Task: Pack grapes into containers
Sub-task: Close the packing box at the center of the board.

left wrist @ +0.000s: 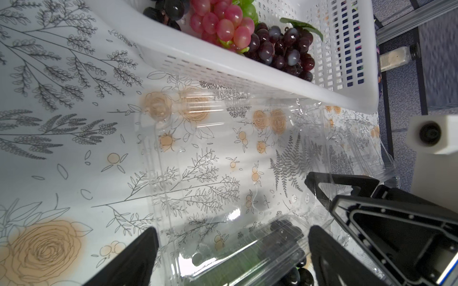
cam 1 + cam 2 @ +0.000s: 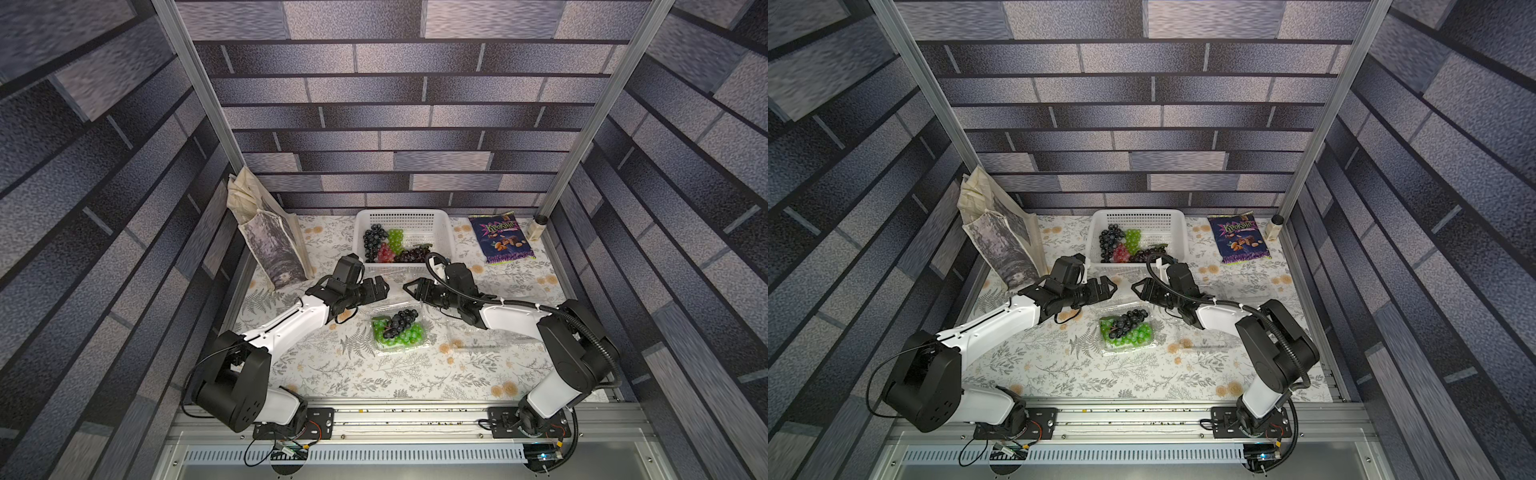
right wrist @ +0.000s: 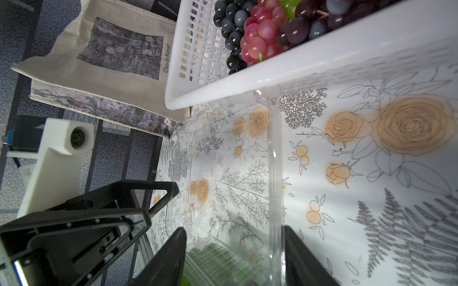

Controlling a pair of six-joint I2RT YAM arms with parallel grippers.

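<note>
Nearest the arm bases: bare floral tablecloth (image 2: 395, 382), wide free room for either elbow.

Mid-table: filled clamshell (image 2: 419, 345) holding a green bunch (image 2: 405, 338) with a black bunch (image 2: 400, 320) laid on top. Lid (image 1: 223, 161) open, swung toward the white basket (image 2: 440, 216), probably for one more bunch or ready for closing. Tilt not readable.

Beside it, under the right forearm: empty clamshell (image 2: 478, 338), faint, likely queued for filling.

Just past the filled box: left gripper (image 2: 384, 287) spread wide, nothing seen held. Right gripper (image 2: 409, 287) part-spread, tips facing the left's across the lid. Clear plastic between each pair of fingers in the wrist views; grip on the right cannot be told. Judged: poised to fold the lid over. Narrow gap between tips, thin lid edge below, basket front wall close behind, so little room forward.

Farther, inside the white basket, unpacked: loose black bunch (image 2: 372, 241), loose green bunch (image 2: 395, 239), red bunch (image 2: 385, 253), dark purple bunch (image 2: 413, 254), crowded toward its front.

Farthest: tote bag (image 2: 274, 249) at the left post, snack packet (image 2: 500, 239) and small jar (image 2: 538, 226) back right, well clear.
</note>
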